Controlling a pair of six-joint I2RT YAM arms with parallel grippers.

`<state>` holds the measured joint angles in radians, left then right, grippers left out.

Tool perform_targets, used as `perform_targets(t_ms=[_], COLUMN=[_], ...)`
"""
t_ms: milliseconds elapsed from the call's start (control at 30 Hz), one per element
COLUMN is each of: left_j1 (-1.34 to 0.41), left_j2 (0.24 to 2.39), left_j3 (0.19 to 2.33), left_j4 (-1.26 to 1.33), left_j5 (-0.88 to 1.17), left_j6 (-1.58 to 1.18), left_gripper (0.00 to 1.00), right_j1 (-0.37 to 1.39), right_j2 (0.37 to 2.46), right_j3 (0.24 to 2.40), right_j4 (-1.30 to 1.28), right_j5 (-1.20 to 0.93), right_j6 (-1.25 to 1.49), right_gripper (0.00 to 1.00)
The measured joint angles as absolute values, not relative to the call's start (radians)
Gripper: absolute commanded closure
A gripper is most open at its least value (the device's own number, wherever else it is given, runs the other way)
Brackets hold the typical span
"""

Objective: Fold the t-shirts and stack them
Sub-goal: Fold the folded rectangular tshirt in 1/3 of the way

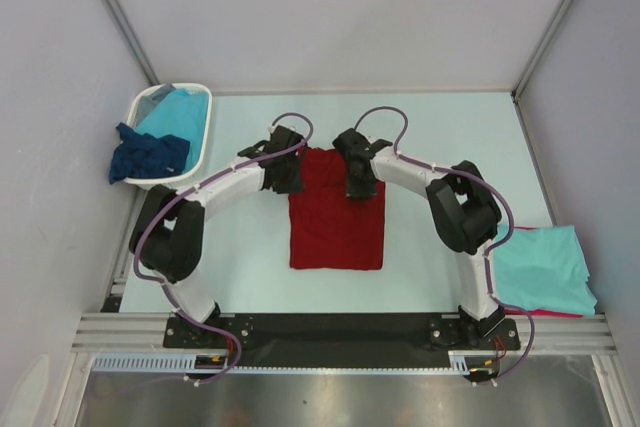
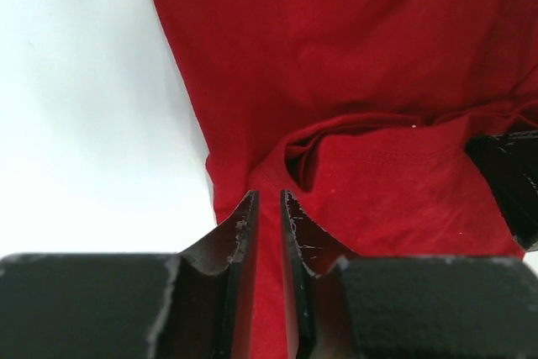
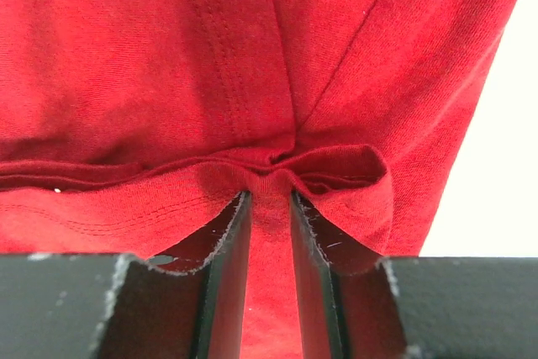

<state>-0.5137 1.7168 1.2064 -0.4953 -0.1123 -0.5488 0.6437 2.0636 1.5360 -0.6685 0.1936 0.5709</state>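
Observation:
The dark red t-shirt lies flat as a tall rectangle in the middle of the table. Both grippers sit short of its far edge. My left gripper is at the left edge. In the left wrist view its narrow jaws are nearly shut and empty above the red cloth. My right gripper is in from the right edge. Its jaws pinch a puckered ridge of the hem. The right gripper's finger shows at the edge of the left wrist view.
A white basket at the far left holds a turquoise t-shirt. A dark navy t-shirt hangs over its left rim. At the near right a folded turquoise t-shirt lies on a red one.

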Motion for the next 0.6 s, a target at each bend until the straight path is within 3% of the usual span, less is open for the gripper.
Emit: perform_targets(t_ms=[133,300,600], left_j1=[-0.515,-0.515,-0.554], left_j2=[1.720,1.647,1.225], left_j3=[1.205,1.196,0.955], left_j4=[-0.496,-0.520,-0.547], left_j5=[-0.111,-0.125,-0.127], left_j6=[-0.549,-0.548,-0.559], left_gripper=[0.79,0.77,0.75], right_j1=[0.640,0.637,0.686], right_j2=[2.057,1.961,1.530], right_j3=[1.525,1.495,1.190], right_j4=[-0.662,-0.698,-0.736], right_j5=[0.199,0.223,0.255], right_j6=[0.571,0.575,0.658], right_gripper=[0.61,0.59,0.57])
